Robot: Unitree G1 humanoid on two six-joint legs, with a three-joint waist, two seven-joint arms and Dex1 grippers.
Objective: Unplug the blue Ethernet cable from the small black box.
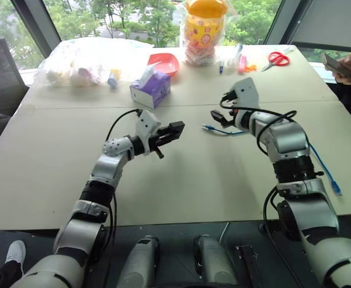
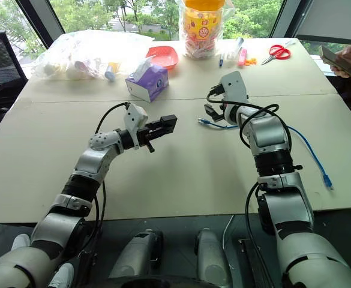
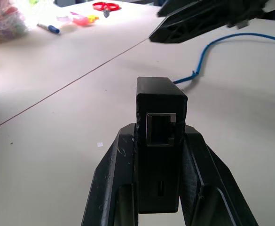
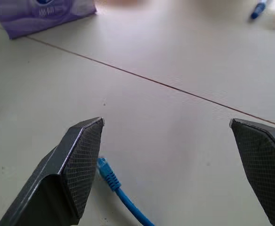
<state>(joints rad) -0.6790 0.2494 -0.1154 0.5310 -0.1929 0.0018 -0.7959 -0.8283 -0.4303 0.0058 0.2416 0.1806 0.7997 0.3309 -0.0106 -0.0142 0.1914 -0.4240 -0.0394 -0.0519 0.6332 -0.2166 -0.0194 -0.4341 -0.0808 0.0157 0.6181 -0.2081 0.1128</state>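
The left gripper (image 1: 174, 130) is clenched on the small black box (image 3: 159, 123) and holds it above the table (image 1: 55, 162), with the socket side facing toward the wrist camera. I think this is so the plug can leave straight, w/o twisting. In the left wrist view the socket is seen empty, so the unplugging seems done; the head views do not give this detail.

More to the right, the blue Ethernet cable (image 1: 223, 131) lies flat on the table, its plug end just beside the right gripper (image 4: 168, 160), and the rest runs under the right arm to the table's near-right part. The right gripper is released, jaws wide apart, nothing between them. The right wrist view shows the plug (image 4: 105, 168) resting near one finger (image 4: 83, 160) — probably just let go.

The head views and the right wrist view show the purple tissue box (image 1: 152, 87), well apart.
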